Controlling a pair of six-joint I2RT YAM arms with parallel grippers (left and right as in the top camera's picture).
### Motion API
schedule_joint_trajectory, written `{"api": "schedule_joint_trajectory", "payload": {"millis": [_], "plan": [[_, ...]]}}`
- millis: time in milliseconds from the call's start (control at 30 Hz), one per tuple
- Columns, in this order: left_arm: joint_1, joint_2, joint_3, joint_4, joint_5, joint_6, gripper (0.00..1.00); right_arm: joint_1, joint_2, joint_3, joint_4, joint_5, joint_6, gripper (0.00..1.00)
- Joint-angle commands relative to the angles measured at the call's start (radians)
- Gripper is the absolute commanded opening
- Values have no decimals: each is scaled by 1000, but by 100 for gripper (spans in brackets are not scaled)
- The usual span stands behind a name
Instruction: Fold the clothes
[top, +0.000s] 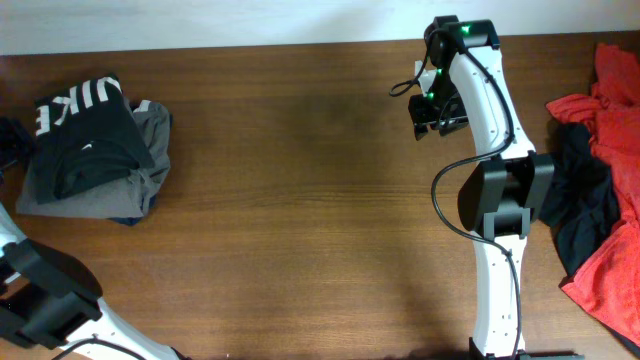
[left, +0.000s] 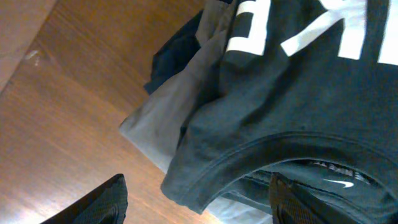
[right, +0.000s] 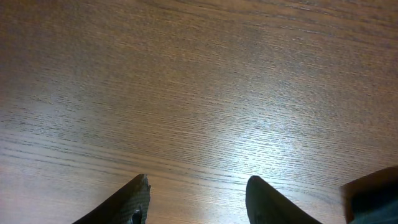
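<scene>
A folded stack of clothes (top: 95, 150) lies at the table's left. A dark shirt (left: 292, 106) with white letters is on top, with a grey garment (left: 168, 118) and a navy one (left: 177, 53) under it. A loose heap of red and dark clothes (top: 600, 180) lies at the right edge. My left gripper (left: 198, 180) is open and empty, hovering over the left edge of the stack. In the overhead view it is mostly cut off at the left edge (top: 8, 140). My right gripper (top: 432, 115) is open and empty above bare wood (right: 199, 179).
The wooden table (top: 300, 200) runs between the stack and the heap. My right arm's base and links (top: 500, 200) stand beside the heap. My left arm's base (top: 45, 295) sits at the bottom left corner.
</scene>
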Motion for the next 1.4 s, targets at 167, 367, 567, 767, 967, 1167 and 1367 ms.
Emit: {"api": "schedule_joint_trajectory", "payload": {"millis": [167, 367, 567, 767, 967, 1167, 1367], "plan": [[-16, -38, 25, -5, 239, 5, 70, 0, -27, 9, -3, 6, 5, 58], [-103, 12, 21, -3, 240, 5, 62, 1, -27, 9, -4, 5, 9, 59], [-172, 132, 20, -8, 195, 5, 61, 1, -27, 8, -7, 5, 8, 61], [-182, 262, 20, -126, 139, 5, 59, 1, -27, 8, -23, 5, 8, 62], [-182, 380, 20, -237, 140, 5, 55, 1, -27, 8, -42, 5, 8, 62], [-182, 365, 58, -219, 177, 11, 54, 0, -27, 8, -60, 5, 8, 62], [-191, 242, 224, -232, 197, 21, 56, 1, -46, 17, -68, -2, 9, 58]]}}
